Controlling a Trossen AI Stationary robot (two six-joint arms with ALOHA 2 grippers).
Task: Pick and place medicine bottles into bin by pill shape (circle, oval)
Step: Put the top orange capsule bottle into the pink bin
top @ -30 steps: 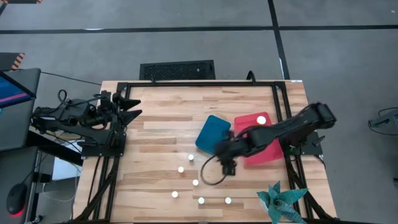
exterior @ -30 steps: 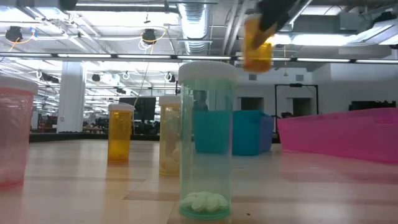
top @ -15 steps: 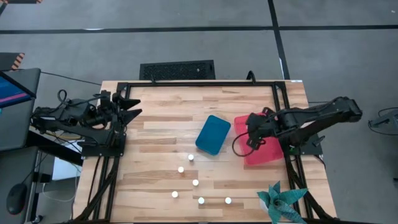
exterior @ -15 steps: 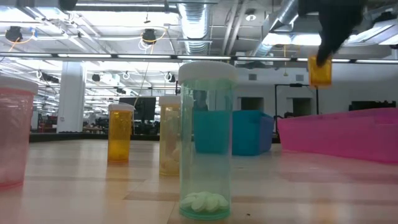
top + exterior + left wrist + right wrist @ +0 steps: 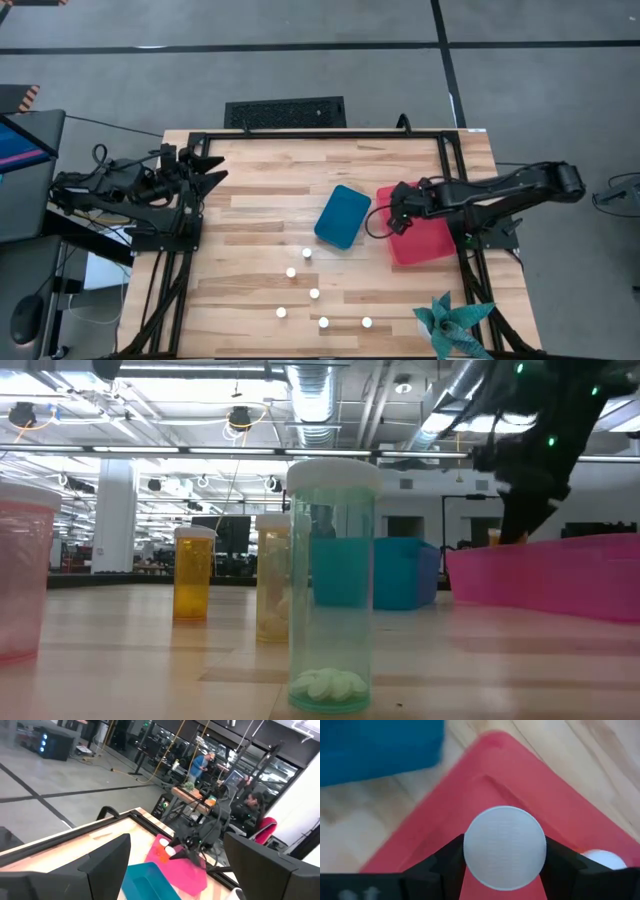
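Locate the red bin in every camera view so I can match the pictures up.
High view: red bin right of centre, under the right claw.
Low view: pink wall at the right edge.
Left wrist view: pink tray, lower middle.
Right wrist view: fills the centre.
Shared landmark: the teal bin beside it.

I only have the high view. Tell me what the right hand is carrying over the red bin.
Observer: The right hand grips a white-capped bottle between its fingers, directly above the red bin.
Operator: Report whether that bin already has anything in it.
Observer: Yes, the right wrist view shows another white cap lying in the bin beyond the held bottle.
Operator: Describe the nearest bottle left on the table.
Observer: In the low view, a clear green-tinted bottle stands upright with white pills at its bottom.
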